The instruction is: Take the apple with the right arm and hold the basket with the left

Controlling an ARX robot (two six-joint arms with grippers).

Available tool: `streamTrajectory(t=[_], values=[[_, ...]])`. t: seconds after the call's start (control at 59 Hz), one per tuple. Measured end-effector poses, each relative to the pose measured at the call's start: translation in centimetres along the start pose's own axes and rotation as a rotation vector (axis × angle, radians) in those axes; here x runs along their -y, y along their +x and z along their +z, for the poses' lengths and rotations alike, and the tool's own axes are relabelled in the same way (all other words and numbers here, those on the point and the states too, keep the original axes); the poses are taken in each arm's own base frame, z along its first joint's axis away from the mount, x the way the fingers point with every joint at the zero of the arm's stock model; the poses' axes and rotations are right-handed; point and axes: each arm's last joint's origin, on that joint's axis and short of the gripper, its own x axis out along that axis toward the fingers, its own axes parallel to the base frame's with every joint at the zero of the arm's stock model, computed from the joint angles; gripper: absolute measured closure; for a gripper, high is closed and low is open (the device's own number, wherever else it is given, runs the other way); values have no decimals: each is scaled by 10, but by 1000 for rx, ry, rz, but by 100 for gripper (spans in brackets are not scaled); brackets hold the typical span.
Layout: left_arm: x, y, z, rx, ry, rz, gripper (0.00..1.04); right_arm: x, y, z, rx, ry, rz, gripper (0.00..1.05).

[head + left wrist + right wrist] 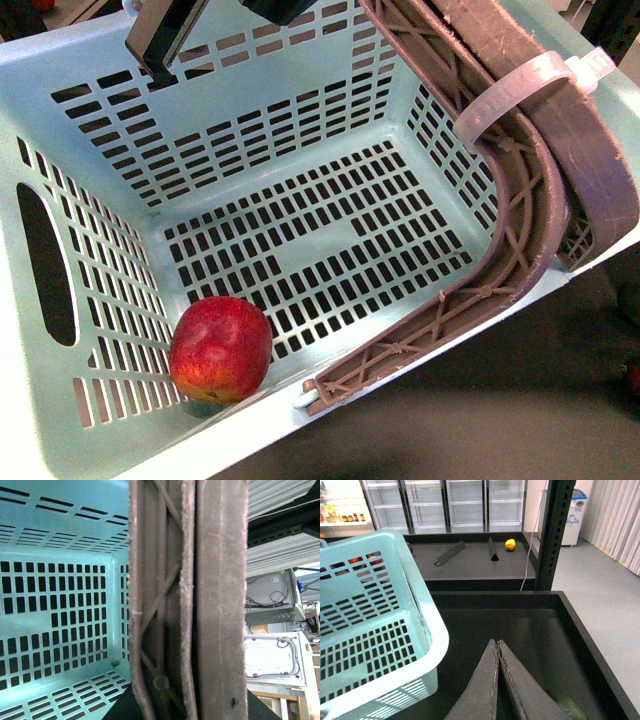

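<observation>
Glossy round apple (221, 348) in slotted basket (60, 62).

The front view looks steeply down into the basket (310, 250) from close above, the left wrist view sits hard against the brown gripper fingers facing the same slotted interior, and the right wrist view looks outward past a basket corner toward distant glass-door coolers (465, 505).

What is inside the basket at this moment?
Only the apple, resting in a corner of the basket against its wall. The brown gripper fingers hide part of the opposite side.
</observation>
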Motion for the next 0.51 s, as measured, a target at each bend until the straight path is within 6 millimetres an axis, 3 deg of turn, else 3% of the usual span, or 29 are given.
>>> streamTrajectory(t=[0.508], values=[[0, 0, 0, 0, 0, 0, 90, 0, -9, 0, 0, 0, 0, 103]])
